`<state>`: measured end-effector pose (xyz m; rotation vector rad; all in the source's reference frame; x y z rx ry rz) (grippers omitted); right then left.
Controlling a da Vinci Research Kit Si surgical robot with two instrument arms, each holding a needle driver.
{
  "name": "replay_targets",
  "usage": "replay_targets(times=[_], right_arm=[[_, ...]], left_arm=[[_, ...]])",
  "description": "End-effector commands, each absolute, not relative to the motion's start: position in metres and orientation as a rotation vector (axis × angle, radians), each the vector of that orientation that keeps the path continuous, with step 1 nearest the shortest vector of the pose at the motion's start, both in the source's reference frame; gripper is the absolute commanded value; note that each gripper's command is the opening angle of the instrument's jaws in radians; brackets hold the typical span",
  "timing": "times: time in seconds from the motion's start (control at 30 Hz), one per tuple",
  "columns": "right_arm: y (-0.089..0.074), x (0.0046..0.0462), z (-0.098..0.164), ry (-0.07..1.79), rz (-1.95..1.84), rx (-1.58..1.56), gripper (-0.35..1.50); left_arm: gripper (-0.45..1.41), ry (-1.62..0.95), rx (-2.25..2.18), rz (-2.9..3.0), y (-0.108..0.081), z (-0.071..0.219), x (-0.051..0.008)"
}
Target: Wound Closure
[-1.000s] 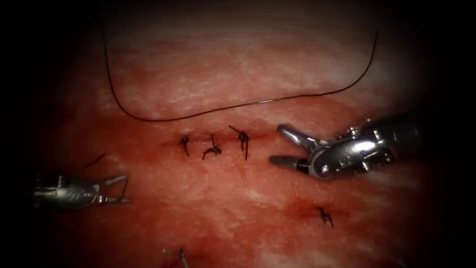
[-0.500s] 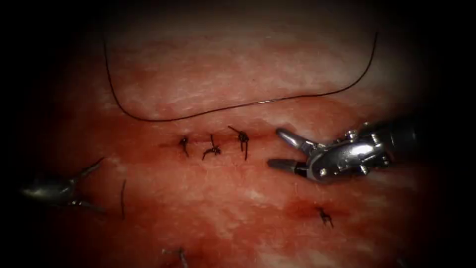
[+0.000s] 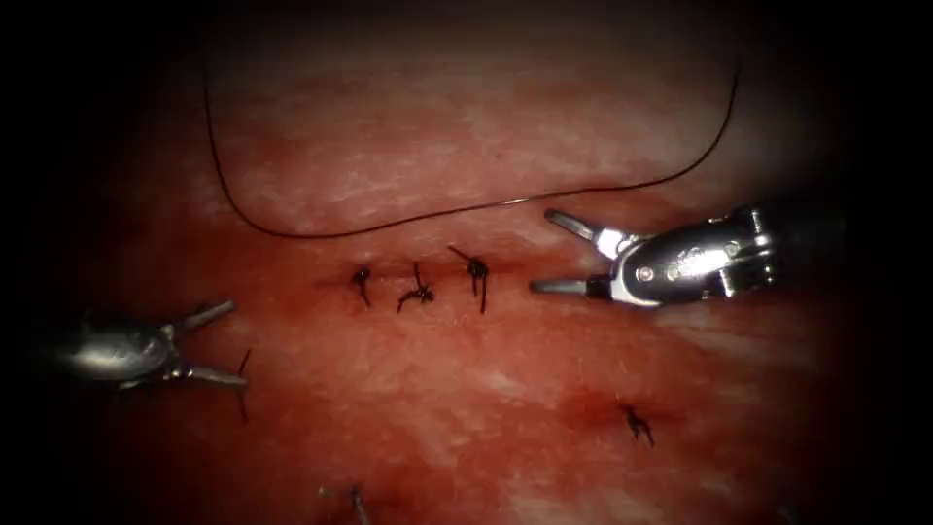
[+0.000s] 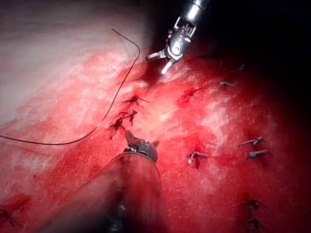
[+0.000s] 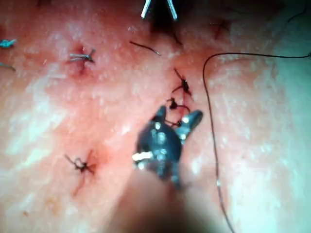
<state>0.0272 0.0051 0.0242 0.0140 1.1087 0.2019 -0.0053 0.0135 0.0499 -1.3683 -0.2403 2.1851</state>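
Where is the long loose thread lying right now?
In the endoscope view the long thread lies on the tissue above the three knotted stitches, its right part curving up past the right gripper.

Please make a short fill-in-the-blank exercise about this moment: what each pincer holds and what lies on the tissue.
1. The right pincer is open and holds ____.
2. On the cut sit ____ dark knots.
3. The long thread lies loose on the ____, above the cut.
4. The left pincer is ____, with a short thread piece near its tip.

Missing words: nothing; three; tissue; open
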Motion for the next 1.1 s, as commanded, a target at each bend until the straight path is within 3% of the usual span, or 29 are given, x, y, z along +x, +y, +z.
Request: replay_targets(times=[0.03, 0.17, 0.23, 0.27, 0.43, 1.1], right_arm=[[0.0041, 0.0273, 0.0245, 1.115, 0.195, 0.041, 0.71], [0.003, 0.0273, 0.0241, 1.128, 0.188, 0.135, 0.51], [0.0025, 0.0274, 0.0239, 1.135, 0.169, 0.164, 0.27], [0.0024, 0.0275, 0.0239, 1.134, 0.163, 0.169, 0.26], [0.0024, 0.0278, 0.0243, 1.134, 0.159, 0.169, 0.41], [0.0024, 0.027, 0.0226, 1.174, 0.188, 0.129, 0.37]], left_arm=[[0.41, -0.259, -1.415, 2.172, 0.0133, 0.051, -0.0062], [0.34, -0.342, -1.544, 2.109, 0.0148, 0.0525, -0.0066], [0.31, -0.405, -1.586, 2.07, 0.0155, 0.0526, -0.0063], [0.31, -0.423, -1.603, 2.068, 0.0158, 0.0527, -0.0061], [0.31, -0.396, -1.588, 2.063, 0.017, 0.0525, -0.0054], [0.36, -0.326, -1.574, 2.051, 0.0173, 0.0518, -0.0073]])
